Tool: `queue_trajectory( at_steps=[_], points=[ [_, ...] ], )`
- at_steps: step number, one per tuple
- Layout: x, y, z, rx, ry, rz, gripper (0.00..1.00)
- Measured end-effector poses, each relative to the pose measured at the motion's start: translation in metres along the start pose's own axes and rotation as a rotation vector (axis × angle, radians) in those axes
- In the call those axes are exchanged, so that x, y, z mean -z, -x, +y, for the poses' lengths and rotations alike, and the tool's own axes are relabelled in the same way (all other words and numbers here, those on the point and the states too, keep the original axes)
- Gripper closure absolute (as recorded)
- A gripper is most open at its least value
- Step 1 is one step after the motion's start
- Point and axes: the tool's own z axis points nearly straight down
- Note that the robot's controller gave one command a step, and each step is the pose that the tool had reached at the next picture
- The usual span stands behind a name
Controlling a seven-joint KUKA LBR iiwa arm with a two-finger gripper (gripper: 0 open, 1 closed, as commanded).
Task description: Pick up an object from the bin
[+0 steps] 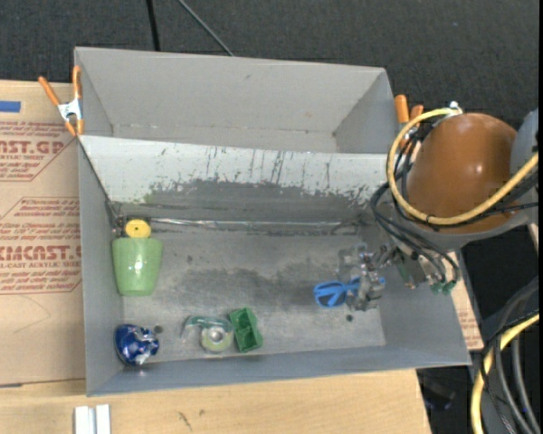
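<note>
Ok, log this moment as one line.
gripper: low at right of bin | nearest: small blue thing, beside it | hold: unclear

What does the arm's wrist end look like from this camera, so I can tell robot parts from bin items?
The wrist carries a rounded, glossy orange-brown cover with yellow cables looped round it. Beneath that sits a tangle of dark wiring with a small green part, and it all ends in a small grey metal gripper.
</note>
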Motion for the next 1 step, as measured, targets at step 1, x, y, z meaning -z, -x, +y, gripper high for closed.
queue_trajectory(
  at_steps=[1],
  points=[
    [0.0510,0.0094,-0.0193,0.364,0.001,0.002,1.00]
  ],
)
